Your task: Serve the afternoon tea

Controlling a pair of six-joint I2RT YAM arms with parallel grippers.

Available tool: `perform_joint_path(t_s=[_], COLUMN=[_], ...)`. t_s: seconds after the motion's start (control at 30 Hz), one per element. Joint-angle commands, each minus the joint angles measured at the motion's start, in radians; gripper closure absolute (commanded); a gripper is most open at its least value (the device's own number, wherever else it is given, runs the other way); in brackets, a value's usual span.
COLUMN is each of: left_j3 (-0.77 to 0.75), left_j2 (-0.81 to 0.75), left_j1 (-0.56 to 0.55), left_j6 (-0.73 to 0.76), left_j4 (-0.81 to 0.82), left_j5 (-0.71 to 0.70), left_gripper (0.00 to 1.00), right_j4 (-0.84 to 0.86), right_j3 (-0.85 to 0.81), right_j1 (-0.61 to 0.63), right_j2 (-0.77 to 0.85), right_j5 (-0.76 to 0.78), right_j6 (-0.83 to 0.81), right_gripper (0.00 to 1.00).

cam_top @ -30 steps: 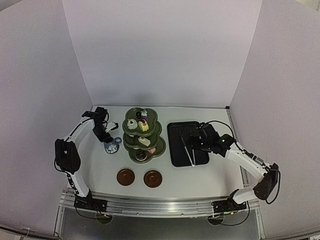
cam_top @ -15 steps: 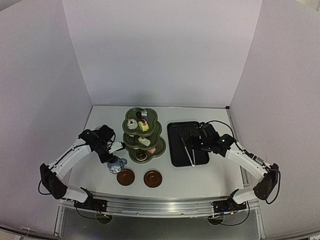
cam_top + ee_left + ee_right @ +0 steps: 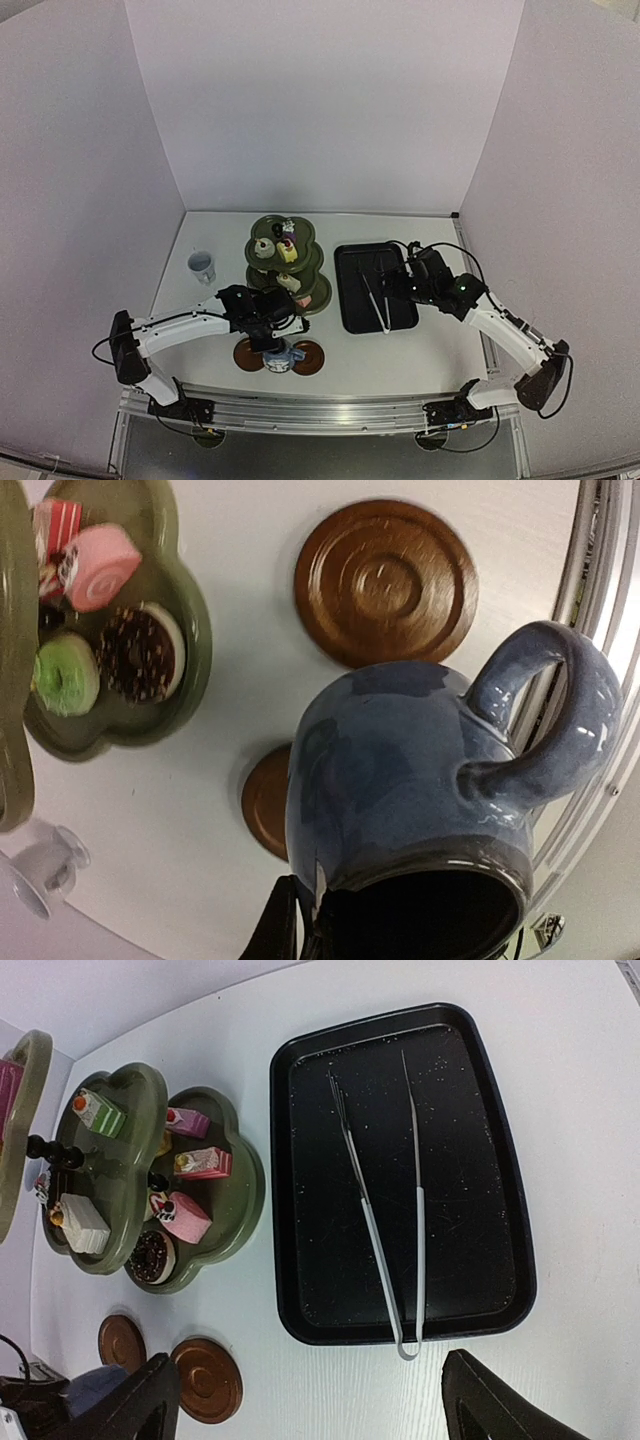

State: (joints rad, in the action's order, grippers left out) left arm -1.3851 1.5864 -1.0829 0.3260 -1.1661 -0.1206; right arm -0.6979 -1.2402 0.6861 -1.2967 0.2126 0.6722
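The left gripper [image 3: 298, 932] gripped the glossy blue jug [image 3: 400, 780] by its rim above round, ridged brown saucers [image 3: 385, 580]; the right gripper [image 3: 310, 1405] jaws stood wide.

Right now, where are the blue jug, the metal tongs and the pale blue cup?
blue jug [image 3: 400, 770]: left wrist view, on its glazed belly.
metal tongs [image 3: 419, 1260]: right wrist view, on one handle arm.
pale blue cup [image 3: 201, 266]: top view, on its side wall.

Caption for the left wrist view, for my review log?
Blue jug gripped at its rim beside two brown saucers, green stand with pastries at left.
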Motion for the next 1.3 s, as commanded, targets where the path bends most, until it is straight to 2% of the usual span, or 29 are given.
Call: perform_joint_path(t_s=[0.0, 0.1, 0.2, 0.37, 0.77, 1.27], left_j3=[-0.094, -0.116, -0.066, 0.023, 0.058, 0.066], left_j2=[0.038, 0.075, 0.092, 0.118, 0.195, 0.140], left_j1=[-0.041, -0.044, -0.057, -0.098, -0.101, -0.101], left_j6=[-0.110, -0.173, -0.202, -0.152, -0.145, -0.100], left_j4=[0.188, 0.249, 0.352, 0.453, 0.475, 0.405], left_j5=[-0.056, -0.072, -0.115, -0.197, -0.198, -0.097], left_gripper=[1.00, 1.00, 1.00, 1.00, 1.00, 1.00], right_j4=[0.001, 0.000, 0.000, 0.000, 0.001, 0.000], right_j3=[0.036, 0.058, 0.072, 0.070, 0.074, 0.079], right_j1=[0.010, 0.011, 0.011, 0.011, 0.011, 0.010], right_j2=[0.075, 0.104, 0.124, 0.127, 0.126, 0.123], right_j5=[0.042, 0.053, 0.065, 0.064, 0.059, 0.058], right_j6=[0.024, 0.030, 0.029, 0.021, 0.020, 0.016], right_gripper=[0.12, 0.12, 0.12, 0.12, 0.12, 0.12])
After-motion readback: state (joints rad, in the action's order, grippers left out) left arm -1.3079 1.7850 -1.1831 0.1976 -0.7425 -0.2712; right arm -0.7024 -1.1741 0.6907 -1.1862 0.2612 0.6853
